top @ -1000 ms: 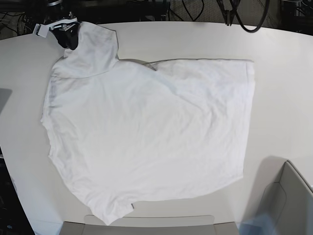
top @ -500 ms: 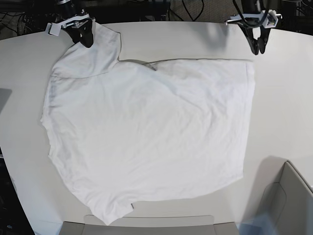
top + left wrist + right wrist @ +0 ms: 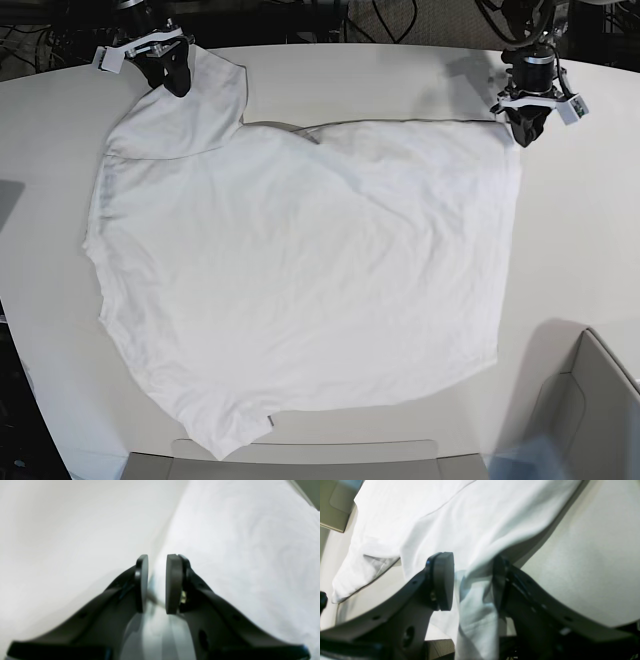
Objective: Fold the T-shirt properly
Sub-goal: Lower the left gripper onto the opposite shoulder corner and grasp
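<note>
The soft white cotton T-shirt (image 3: 300,270) lies spread; right gripper (image 3: 470,585) has sleeve cloth between part-open fingers, left gripper (image 3: 157,583), fingers narrowly parted, straddles the far hem corner.

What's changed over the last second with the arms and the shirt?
The left end effector came into view at the table's far edge and dropped to the T-shirt corner; its pads straddle the cloth edge with a gap, not clamped. The right end effector shifted slightly along the sleeve and has cloth between its pads, though a gap shows beside it. The shirt's body stayed spread flat on the table.
</note>
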Controlling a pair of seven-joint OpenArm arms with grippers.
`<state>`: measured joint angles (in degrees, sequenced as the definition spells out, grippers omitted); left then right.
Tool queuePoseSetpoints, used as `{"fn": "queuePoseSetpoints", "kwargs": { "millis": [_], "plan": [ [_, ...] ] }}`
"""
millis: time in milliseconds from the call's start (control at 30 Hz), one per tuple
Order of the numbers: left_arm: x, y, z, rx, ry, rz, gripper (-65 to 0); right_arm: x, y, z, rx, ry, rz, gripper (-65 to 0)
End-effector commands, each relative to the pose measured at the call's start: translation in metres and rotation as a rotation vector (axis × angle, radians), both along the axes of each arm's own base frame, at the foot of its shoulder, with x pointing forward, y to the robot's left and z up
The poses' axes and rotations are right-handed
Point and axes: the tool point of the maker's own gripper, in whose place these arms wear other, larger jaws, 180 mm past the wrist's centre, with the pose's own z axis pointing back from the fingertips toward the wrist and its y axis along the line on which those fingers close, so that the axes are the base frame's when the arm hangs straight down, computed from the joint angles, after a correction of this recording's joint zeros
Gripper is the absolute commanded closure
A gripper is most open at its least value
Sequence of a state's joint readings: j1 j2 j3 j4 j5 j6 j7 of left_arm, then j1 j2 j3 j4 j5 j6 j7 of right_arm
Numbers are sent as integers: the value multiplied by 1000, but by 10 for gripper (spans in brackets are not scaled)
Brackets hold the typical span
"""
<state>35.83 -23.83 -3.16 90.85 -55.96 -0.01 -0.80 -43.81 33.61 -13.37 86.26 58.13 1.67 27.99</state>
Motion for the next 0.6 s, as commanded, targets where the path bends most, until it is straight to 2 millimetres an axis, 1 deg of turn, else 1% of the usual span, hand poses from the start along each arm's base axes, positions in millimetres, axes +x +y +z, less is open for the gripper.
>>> {"fn": "queuePoseSetpoints", "kwargs": {
  "millis": [0,133,200,333,567],
  "plan": [
    [4,3,5,0,-30,-7,-137,-14,0,-14,-15,89,19,-254],
    [-6,0,-11,-90,-11,-14,-137,-15,-1,-14,-16,90,18,-254],
    [-8,-7,-19,-130,13,-42,-137,-15,-1,-14,-16,90,18,-254],
    [11,-22,-15,-182,-26,-113,-137,-14,-4,-13,-28,91,30,-254],
    [19,-46,-6,-292,-64,-187,-136,-13,-7,-12,-35,89,36,-254]
  ]
}}
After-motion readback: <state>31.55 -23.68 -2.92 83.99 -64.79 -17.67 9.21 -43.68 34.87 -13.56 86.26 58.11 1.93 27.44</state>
